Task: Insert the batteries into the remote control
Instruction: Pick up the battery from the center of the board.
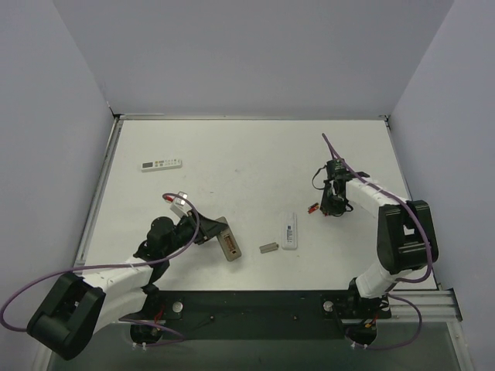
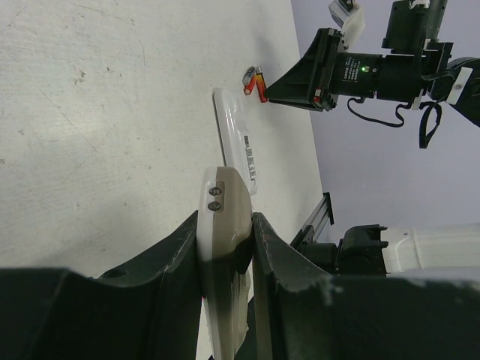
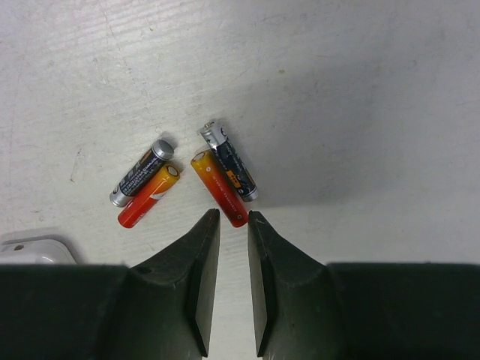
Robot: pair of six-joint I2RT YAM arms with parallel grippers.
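Several batteries (image 3: 219,187), two red-orange and two dark, lie loose on the white table, and show as a small cluster in the top view (image 1: 313,207). My right gripper (image 3: 232,214) hovers over them, narrowly open and empty, its tips on either side of the near end of one red-orange battery. The white remote control (image 1: 289,230) lies flat mid-table, label side up in the left wrist view (image 2: 236,142). My left gripper (image 2: 225,221) is shut on the grey-beige remote control (image 2: 225,193) and holds it left of the white one.
A longer white remote (image 1: 161,164) lies at the far left. A small grey piece (image 1: 268,248) lies just left of the white remote. Walls enclose the table on three sides. A dark base plate (image 1: 255,305) runs along the near edge.
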